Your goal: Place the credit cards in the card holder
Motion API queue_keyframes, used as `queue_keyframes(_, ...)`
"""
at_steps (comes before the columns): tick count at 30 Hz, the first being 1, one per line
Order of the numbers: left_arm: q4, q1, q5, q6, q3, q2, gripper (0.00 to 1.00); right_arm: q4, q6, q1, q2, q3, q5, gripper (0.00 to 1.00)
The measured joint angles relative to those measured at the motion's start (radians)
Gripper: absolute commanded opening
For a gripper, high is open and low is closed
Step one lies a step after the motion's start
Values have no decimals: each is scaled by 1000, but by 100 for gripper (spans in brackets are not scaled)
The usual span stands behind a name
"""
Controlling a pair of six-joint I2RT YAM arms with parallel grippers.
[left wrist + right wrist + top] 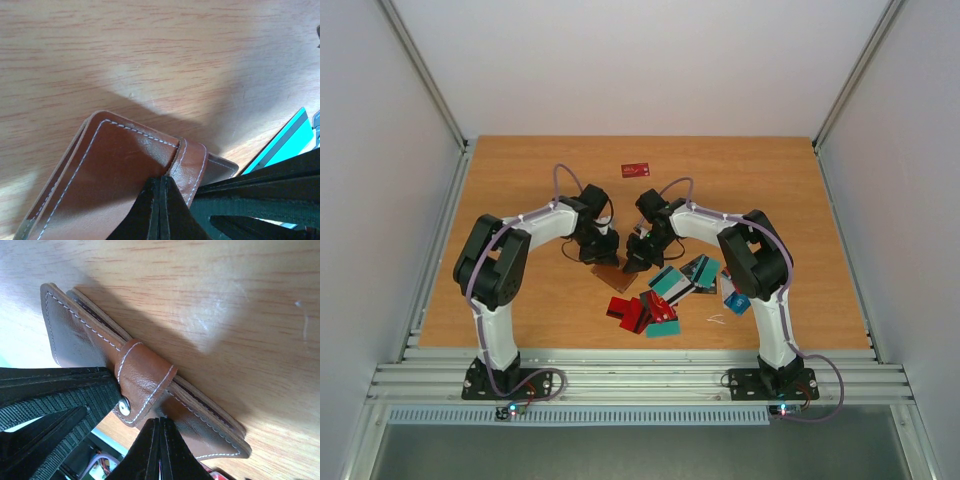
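Note:
The card holder (pixel 606 277) is a brown leather wallet with white stitching, lying on the wooden table between both grippers. My left gripper (pixel 161 181) is shut, its tips resting on the holder's face (pixel 115 165) beside the strap. My right gripper (pixel 160 422) is also shut, its tips against the holder (pixel 200 410) just below the strap with the light stud (pixel 124 407). Nothing sits between either pair of jaws. The credit cards (pixel 665 290), red, teal and white, lie scattered right of the holder. A teal card's edge (pixel 285 145) shows in the left wrist view.
A single dark red card (pixel 636 169) lies apart near the table's far side. The right arm's black fingers (pixel 260 200) cross the left wrist view, and the left arm's fingers (pixel 50 390) cross the right wrist view. A small white scrap (pixel 716 320) lies near the front edge.

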Motion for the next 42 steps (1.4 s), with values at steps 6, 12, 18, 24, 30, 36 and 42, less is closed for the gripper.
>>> queue_keyframes(6,6,0,-2,9,-3,-2,0,-1,-2,3,-14,-2,23,4)
queue_keyframes(12,19,-4,-1,19,-3,-2,0,13,-1,8,-47,-44,46,4)
queue_keyframes(18,4,-10,-18,20,10,0,0,54,3,5,-54,-77,34,4)
queue_keyframes(24,3,-11,-17,31,14,5,0,84,7,3,-65,-96,16,4)
queue_keyframes(30,8,-12,-17,49,14,5,0,121,13,2,-66,-88,11,4)
queue_keyframes(36,11,-12,-16,50,12,5,0,140,17,-5,-64,-50,3,4)
queue_keyframes(42,17,-10,-12,50,7,5,0,154,17,-11,-28,-37,-3,4)
